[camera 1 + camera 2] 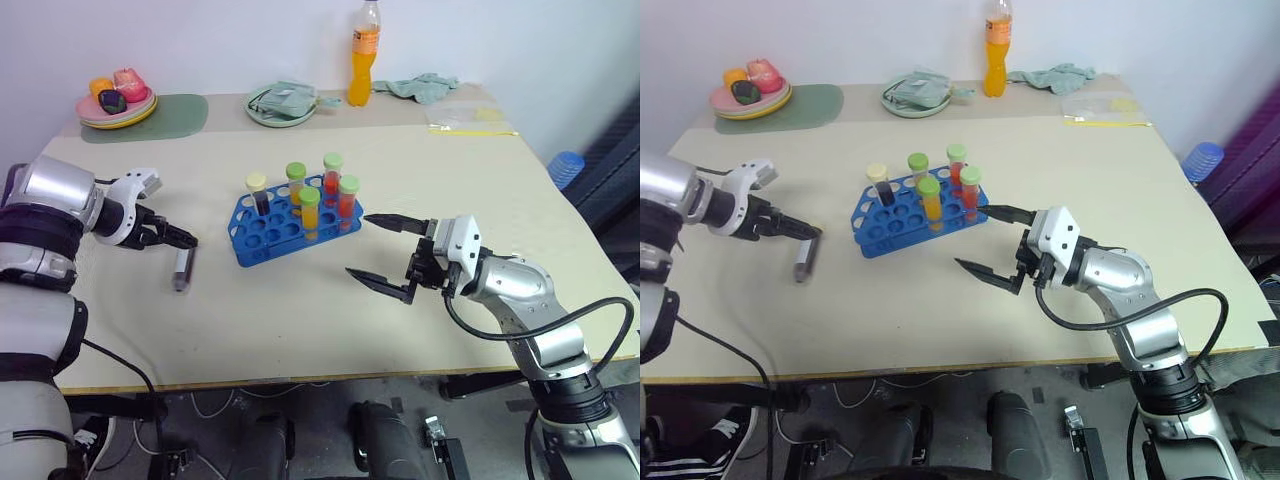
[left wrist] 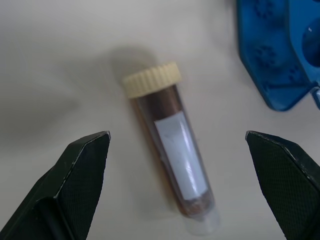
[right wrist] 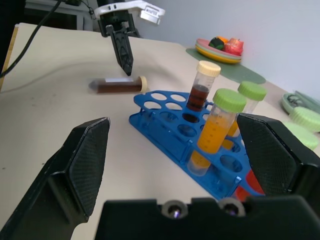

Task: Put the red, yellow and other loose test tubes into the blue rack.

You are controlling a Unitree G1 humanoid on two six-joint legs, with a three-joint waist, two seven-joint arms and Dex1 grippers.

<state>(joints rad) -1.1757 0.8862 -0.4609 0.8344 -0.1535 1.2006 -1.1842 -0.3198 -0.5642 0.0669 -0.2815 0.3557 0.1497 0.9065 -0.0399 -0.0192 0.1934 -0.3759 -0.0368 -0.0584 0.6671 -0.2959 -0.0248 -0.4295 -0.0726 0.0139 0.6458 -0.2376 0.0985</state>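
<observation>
Centrally, the blue rack (image 1: 292, 220) is sitting on the table (image 1: 300, 320), holding five upright tubes. One loose tube (image 1: 181, 268) with dark contents is lying flat to the rack's left. The left gripper (image 1: 178, 238) is hovering just over that tube, fingers spread apart and empty. The right gripper (image 1: 383, 250) is waiting right of the rack, fingers also wide apart, holding nothing.

A: Head cameras?
B: Both look forward and down over the table (image 1: 300, 330).
A: Wrist cameras?
B: Left: close above the lying tube (image 2: 170, 150). Right: low, level, facing the blue rack (image 3: 170, 115); both share these.
</observation>
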